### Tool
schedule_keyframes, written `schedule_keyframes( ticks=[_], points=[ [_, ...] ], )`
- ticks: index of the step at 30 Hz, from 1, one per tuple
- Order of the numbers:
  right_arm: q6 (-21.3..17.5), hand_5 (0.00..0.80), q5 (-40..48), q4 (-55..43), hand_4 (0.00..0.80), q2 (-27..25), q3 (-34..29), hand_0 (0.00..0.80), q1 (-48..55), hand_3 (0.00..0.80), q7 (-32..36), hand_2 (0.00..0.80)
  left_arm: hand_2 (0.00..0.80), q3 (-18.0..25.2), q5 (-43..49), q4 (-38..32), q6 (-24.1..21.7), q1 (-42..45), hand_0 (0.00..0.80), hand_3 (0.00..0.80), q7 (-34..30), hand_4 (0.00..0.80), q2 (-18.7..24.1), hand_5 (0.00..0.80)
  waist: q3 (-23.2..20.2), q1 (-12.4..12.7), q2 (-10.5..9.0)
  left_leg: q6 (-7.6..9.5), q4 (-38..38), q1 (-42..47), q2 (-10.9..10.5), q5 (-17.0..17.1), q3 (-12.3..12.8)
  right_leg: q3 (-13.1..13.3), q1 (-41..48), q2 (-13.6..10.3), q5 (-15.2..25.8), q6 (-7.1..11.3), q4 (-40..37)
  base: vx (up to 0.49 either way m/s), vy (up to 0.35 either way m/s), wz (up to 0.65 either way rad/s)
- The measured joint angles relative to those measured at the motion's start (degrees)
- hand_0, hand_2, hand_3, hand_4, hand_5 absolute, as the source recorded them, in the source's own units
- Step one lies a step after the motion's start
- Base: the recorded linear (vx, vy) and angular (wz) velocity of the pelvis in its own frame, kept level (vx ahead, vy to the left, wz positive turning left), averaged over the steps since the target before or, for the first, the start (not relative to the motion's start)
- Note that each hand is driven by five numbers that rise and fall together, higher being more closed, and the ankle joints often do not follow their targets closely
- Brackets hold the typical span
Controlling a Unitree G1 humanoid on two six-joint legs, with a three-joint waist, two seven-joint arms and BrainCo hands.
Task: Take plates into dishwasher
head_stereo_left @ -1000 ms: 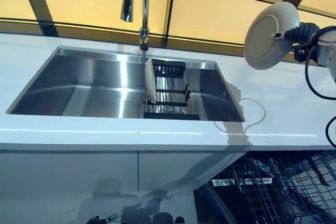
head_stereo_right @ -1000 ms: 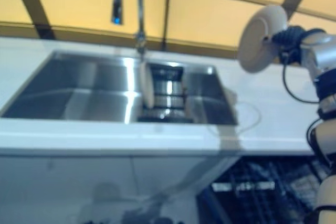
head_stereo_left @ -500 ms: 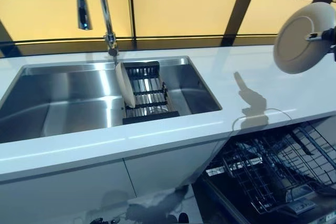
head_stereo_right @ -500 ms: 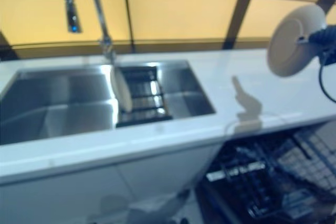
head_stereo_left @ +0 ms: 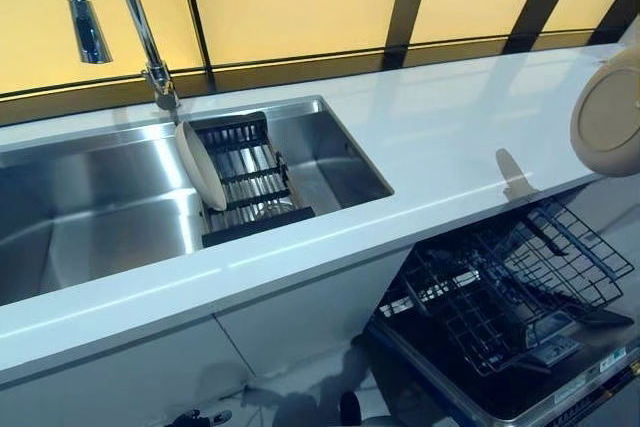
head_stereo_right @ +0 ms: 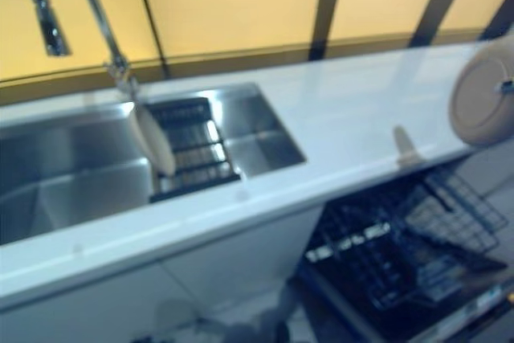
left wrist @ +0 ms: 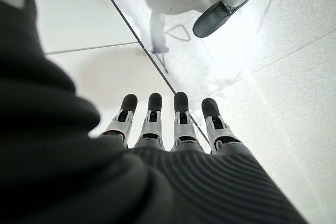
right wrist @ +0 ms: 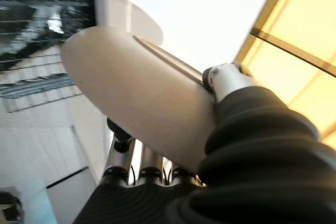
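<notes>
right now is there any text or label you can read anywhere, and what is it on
None can be read.
Dishwasher: a small pale label on the front edge of the open door, too small and blurred to read.
Held plate, plate in the sink rack, counter: no print visible.

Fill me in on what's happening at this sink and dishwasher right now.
The robot is carrying a cream plate in its right hand, held up over the white counter above the open dishwasher's wire rack. Another plate stands on edge in the black drying rack inside the steel sink, not yet collected. The left hand hangs idle with fingers straight, pointing at the floor.
</notes>
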Motion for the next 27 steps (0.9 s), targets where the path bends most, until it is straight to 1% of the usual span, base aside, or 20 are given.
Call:
schedule_keyframes(
  ticks=[1, 2, 3, 8, 11, 13, 15, 18, 20, 22, 24, 27],
  points=[
    [0.0, 0.8, -1.53, 0.01, 0.8, -0.22, 0.65, 0.8, 0.01, 0.8, 2.25, 0.8, 0.0, 0.0, 0.0, 0.01, 0.02, -0.36, 0.0, 0.0, -0.03, 0.0, -0.02, 0.0, 0.01, -0.22, 0.02, 0.04, 0.03, 0.01, -0.03, -0.04, 0.15, 0.18, -0.08, 0.02, 0.07, -0.07, 0.0, -0.006, -0.005, -0.05],
    [-0.01, 0.8, -2.01, -0.01, 0.8, -0.33, 0.97, 0.8, 0.01, 0.8, 2.94, 0.8, 0.0, 0.04, 0.0, 0.02, 0.02, -0.53, 0.0, 0.0, -0.04, 0.0, -0.01, 0.0, 0.01, -0.18, 0.01, 0.05, 0.01, 0.01, -0.02, -0.05, 0.14, 0.18, -0.07, 0.02, 0.07, -0.08, 0.0, -0.008, -0.005, -0.04],
    [-0.01, 0.8, -3.86, -0.07, 0.8, -0.85, 1.46, 0.8, 0.08, 0.8, 5.44, 0.8, 0.0, 0.05, 0.0, 0.01, -0.02, -1.15, 0.0, 0.0, -0.05, 0.0, -0.01, 0.0, 0.04, -0.72, -0.03, 0.04, -0.03, 0.0, -0.02, -0.1, 0.25, 0.23, -0.11, 0.05, 0.07, -0.08, -0.01, 0.0, 0.0, 0.0],
    [-0.16, 0.8, -5.55, -2.1, 0.8, -2.63, 1.2, 0.8, 2.41, 0.8, 8.99, 0.8, 0.0, 0.23, 0.02, 0.05, 0.01, -1.67, 0.0, 0.0, -0.28, 0.0, -0.02, 0.0, 0.1, -1.52, -0.12, 0.03, -0.06, 0.01, 0.01, -0.27, 0.85, 0.62, -0.39, 0.12, 0.06, -0.08, -0.01, -0.005, 0.001, -0.05],
    [-0.25, 0.8, -7.67, -2.17, 0.8, -4.0, -0.38, 0.8, 7.08, 0.8, 11.06, 0.8, 0.0, 0.54, 0.18, 0.06, 0.06, -2.01, 0.0, 0.0, -0.48, 0.0, -0.02, 0.0, 0.28, -1.66, -0.17, 0.01, -0.06, -0.05, 0.01, -0.4, 1.33, 0.92, -0.7, 0.18, 0.07, -0.07, 0.0, -0.007, -0.016, -0.07],
    [-0.79, 0.8, -7.71, -2.54, 0.8, -4.41, -3.08, 0.8, 10.14, 0.8, 11.98, 0.8, 0.0, 0.59, 0.73, 0.1, 0.12, -2.05, 0.0, 0.0, -0.49, 0.0, 0.0, 0.0, 0.76, -1.87, -0.22, 0.01, -0.06, -0.04, 0.02, -0.44, 1.49, 1.13, -0.79, 0.22, 0.09, -0.05, 0.0, -0.015, -0.017, -0.06],
    [-1.98, 0.8, -8.58, -4.28, 0.8, -4.7, -5.87, 0.8, 13.25, 0.8, 13.66, 0.8, 0.0, 0.64, 1.29, 0.11, 0.21, -2.05, 0.0, 0.0, -0.51, 0.0, 0.0, 0.0, 1.47, -3.0, -0.17, 0.01, -0.07, -0.03, 0.02, -0.44, 1.48, 1.14, -0.78, 0.23, 0.1, -0.05, 0.0, 0.0, 0.0, 0.0],
    [-4.39, 0.8, -11.17, -6.78, 0.8, -5.6, -7.38, 0.8, 17.6, 0.8, 16.11, 0.8, 0.0, 0.66, 2.0, 0.15, 0.73, -2.83, 0.0, 0.0, -0.52, 0.0, 0.0, 0.0, 1.93, -3.23, -0.08, -0.01, -0.06, -0.01, 0.02, -0.52, 1.54, 1.24, -0.81, 0.33, 0.1, -0.05, 0.0, 0.0, 0.0, 0.0],
    [-5.04, 0.8, -11.88, -7.88, 0.8, -6.24, -7.96, 0.8, 19.64, 0.8, 17.27, 0.8, 0.0, 1.03, 2.22, 0.06, 0.74, -3.38, 0.0, 0.0, -0.52, 0.0, -0.01, 0.0, 2.16, -3.32, -0.04, -0.02, -0.05, 0.0, 0.01, -0.53, 1.55, 1.24, -0.81, 0.36, 0.09, -0.06, 0.0, 0.0, 0.0, 0.0],
    [-6.2, 0.8, -12.37, -9.45, 0.8, -6.36, -11.47, 0.8, 23.21, 0.8, 18.15, 0.8, 0.0, 1.82, 2.22, 0.05, 0.74, -3.63, 0.0, 0.0, -0.52, 0.0, -0.03, 0.0, 2.51, -3.95, -0.06, -0.02, -0.07, 0.0, 0.07, -0.55, 1.56, 1.26, -0.8, 0.37, 0.09, -0.06, 0.0, 0.0, 0.0, 0.0],
    [-6.62, 0.8, -12.38, -11.39, 0.8, -6.37, -13.48, 0.8, 25.45, 0.8, 18.41, 0.8, 0.0, 2.75, 2.24, 0.12, 0.78, -3.55, 0.0, 0.0, -0.52, 0.0, -0.03, 0.0, 2.98, -4.37, 0.02, -0.02, -0.07, 0.02, 0.06, -0.55, 1.54, 1.25, -0.78, 0.34, 0.09, -0.06, 0.01, 0.0, 0.0, 0.0],
    [-6.95, 0.8, -12.22, -15.07, 0.8, -6.28, -18.88, 0.8, 32.56, 0.8, 17.4, 0.8, 0.0, 2.78, 2.24, 0.0, 0.8, -3.68, 0.0, 0.0, -0.55, 0.0, -0.07, 0.0, 3.17, -4.42, 0.16, -0.02, -0.06, 0.03, 0.1, -0.56, 1.52, 1.25, -0.78, 0.39, 0.09, -0.06, 0.01, 0.0, 0.0, 0.0]
  ],
)
